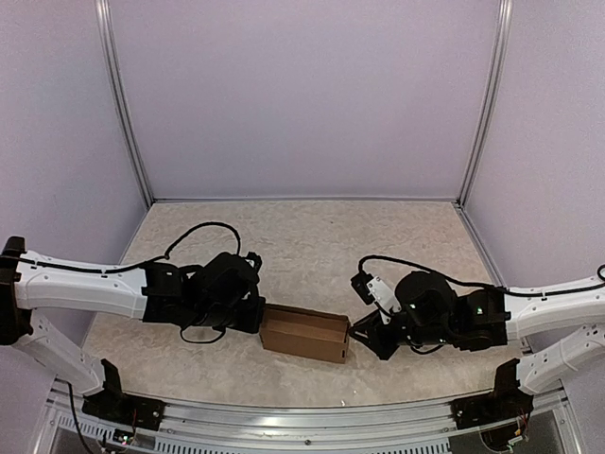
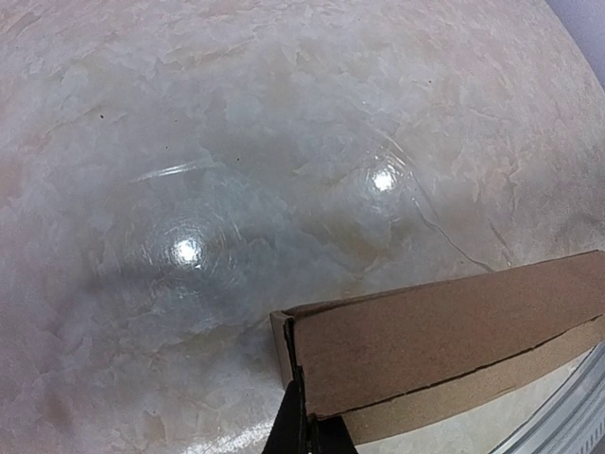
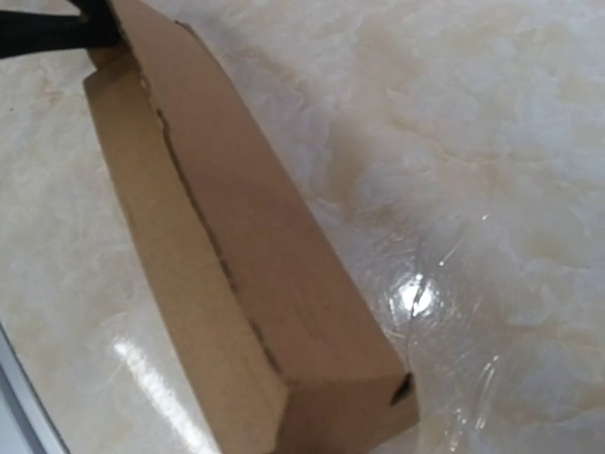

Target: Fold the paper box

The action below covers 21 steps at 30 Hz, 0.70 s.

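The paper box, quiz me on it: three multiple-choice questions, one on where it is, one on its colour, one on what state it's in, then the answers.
1. Where is the paper box?
A. Against the back wall
B. On the left arm
C. Above the table, between the left gripper and the right gripper

2. What colour is it?
A. White
B. Brown
C. Blue

3. What state is it in?
A. Formed into a slim rectangular carton
B. A flat, unfolded sheet
C. Crushed into a ball

Answers:
1 C, since the top view shows it near the front edge with a gripper at each end.
2 B, since every view shows plain brown cardboard.
3 A, since both wrist views show closed long sides and folded edges.
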### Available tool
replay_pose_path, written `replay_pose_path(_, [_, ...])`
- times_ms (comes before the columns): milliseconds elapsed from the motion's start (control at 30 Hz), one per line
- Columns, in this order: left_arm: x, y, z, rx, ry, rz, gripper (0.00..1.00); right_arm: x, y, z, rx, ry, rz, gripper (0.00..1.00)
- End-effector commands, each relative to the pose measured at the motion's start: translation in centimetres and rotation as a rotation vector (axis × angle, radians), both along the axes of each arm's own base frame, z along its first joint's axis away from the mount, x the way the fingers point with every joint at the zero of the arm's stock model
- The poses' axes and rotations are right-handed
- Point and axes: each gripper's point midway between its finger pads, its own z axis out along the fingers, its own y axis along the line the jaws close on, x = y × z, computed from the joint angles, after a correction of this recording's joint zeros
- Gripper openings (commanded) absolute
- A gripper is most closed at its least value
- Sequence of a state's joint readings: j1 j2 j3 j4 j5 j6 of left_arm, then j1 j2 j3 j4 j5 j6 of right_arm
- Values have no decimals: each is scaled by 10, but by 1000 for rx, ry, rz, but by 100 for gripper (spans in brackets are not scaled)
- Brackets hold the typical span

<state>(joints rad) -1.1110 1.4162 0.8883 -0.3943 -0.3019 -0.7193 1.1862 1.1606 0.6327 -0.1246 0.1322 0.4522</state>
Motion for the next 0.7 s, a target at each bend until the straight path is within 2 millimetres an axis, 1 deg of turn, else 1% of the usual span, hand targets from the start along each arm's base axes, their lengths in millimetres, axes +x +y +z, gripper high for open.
replay_pose_path(0, [-19,17,-27,113,86,-21,0,3,5,4,-5,-2,-33,15])
replay_pose_path(167, [-20,15,-25,100,85,-15,0,6,6,5,-14,-5,-52,8])
replay_pose_path(333, [-20,12,-22,72,86,19,0,10,4,8,7,8,-109,0])
replay_pose_path(467, [-22,7,-20,55,84,32,0,14,5,9,6,-4,-154,0])
replay_pose_path(667, [-24,3,-19,35,94,64,0,21,11,21,49,-18,-226,0])
